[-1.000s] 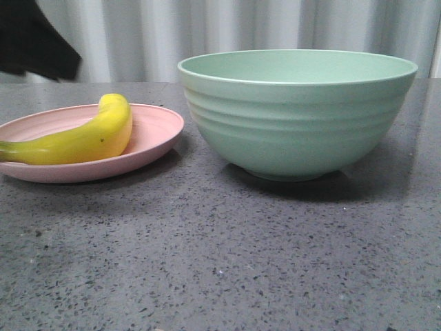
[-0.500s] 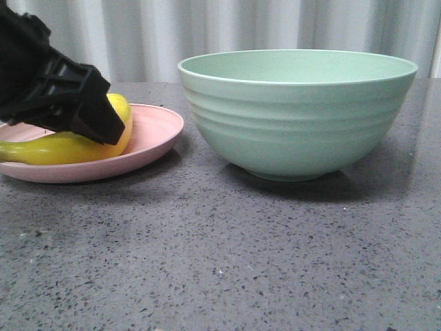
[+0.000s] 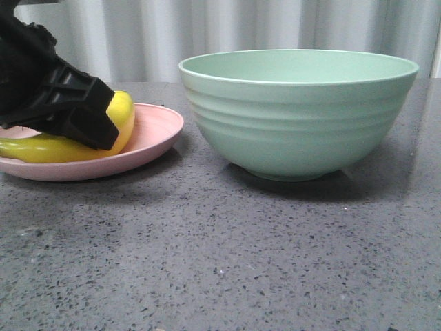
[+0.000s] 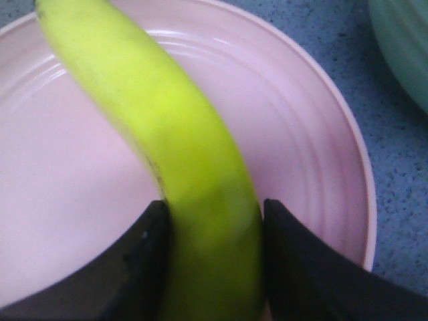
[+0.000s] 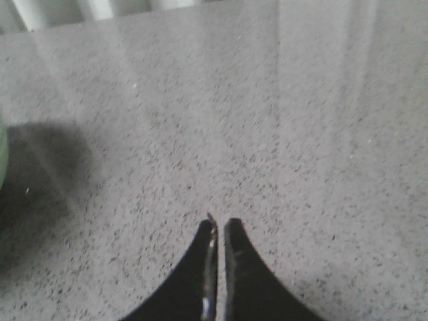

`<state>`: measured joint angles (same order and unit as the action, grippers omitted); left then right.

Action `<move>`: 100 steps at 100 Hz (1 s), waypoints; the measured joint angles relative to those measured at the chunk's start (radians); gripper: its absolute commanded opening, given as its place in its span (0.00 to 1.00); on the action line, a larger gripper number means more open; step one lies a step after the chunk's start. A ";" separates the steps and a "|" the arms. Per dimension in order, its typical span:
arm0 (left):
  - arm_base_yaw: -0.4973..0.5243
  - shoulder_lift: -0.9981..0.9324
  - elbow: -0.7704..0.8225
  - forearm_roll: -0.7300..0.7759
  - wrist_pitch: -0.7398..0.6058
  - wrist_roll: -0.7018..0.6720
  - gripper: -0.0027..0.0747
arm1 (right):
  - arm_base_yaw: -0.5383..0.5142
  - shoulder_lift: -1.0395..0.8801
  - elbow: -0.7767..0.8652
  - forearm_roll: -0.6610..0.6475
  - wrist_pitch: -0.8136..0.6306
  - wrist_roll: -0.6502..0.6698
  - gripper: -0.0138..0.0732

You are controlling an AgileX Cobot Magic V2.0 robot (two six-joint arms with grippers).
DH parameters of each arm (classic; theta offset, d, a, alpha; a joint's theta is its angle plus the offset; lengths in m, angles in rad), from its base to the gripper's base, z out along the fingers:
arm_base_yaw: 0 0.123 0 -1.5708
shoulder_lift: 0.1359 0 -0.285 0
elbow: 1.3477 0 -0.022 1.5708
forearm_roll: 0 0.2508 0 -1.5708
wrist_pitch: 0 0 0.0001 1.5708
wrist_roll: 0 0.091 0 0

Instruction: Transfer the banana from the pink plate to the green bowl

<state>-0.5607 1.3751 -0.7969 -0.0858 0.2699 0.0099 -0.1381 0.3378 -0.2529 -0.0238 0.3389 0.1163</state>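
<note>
The yellow banana (image 3: 122, 114) lies on the pink plate (image 3: 155, 131) at the left. The green bowl (image 3: 296, 117) stands to the plate's right, empty as far as its inside shows. My left gripper (image 3: 96, 129) is down on the plate, and its black body hides the banana's middle. In the left wrist view its two fingers press both sides of the banana (image 4: 160, 114), so the left gripper (image 4: 214, 227) is shut on it over the plate (image 4: 294, 134). My right gripper (image 5: 219, 224) is shut and empty above bare counter.
The grey speckled counter (image 3: 220, 255) runs to the front edge. A pale curtain (image 3: 138, 34) hangs behind. The bowl's edge shows in the left wrist view (image 4: 408, 47) and as a sliver in the right wrist view (image 5: 2, 154).
My left gripper came down from the upper left onto the plate and closed round the banana. The banana has shifted slightly on the plate. The bowl has not moved.
</note>
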 measured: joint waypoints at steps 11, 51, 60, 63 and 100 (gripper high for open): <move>-0.006 -0.034 -0.027 -0.002 0.031 0.000 0.22 | 0.046 0.000 -0.049 0.000 0.082 -0.037 0.09; -0.217 -0.190 -0.086 -0.004 0.049 0.002 0.22 | 0.320 0.178 -0.349 0.050 0.332 -0.104 0.28; -0.277 -0.191 -0.088 -0.006 0.049 0.002 0.22 | 0.383 0.248 -0.408 0.090 0.337 -0.104 0.41; -0.294 -0.191 -0.088 -0.006 0.049 0.002 0.22 | 0.400 0.270 -0.425 0.104 0.337 -0.104 0.44; -0.425 -0.191 -0.088 -0.010 0.019 0.002 0.22 | 0.561 0.567 -0.610 0.435 0.260 -0.104 0.55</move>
<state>-0.9858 1.1837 -0.8850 -0.0953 0.2885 0.0116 0.4225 0.9048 -0.8634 0.4108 0.5984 0.0119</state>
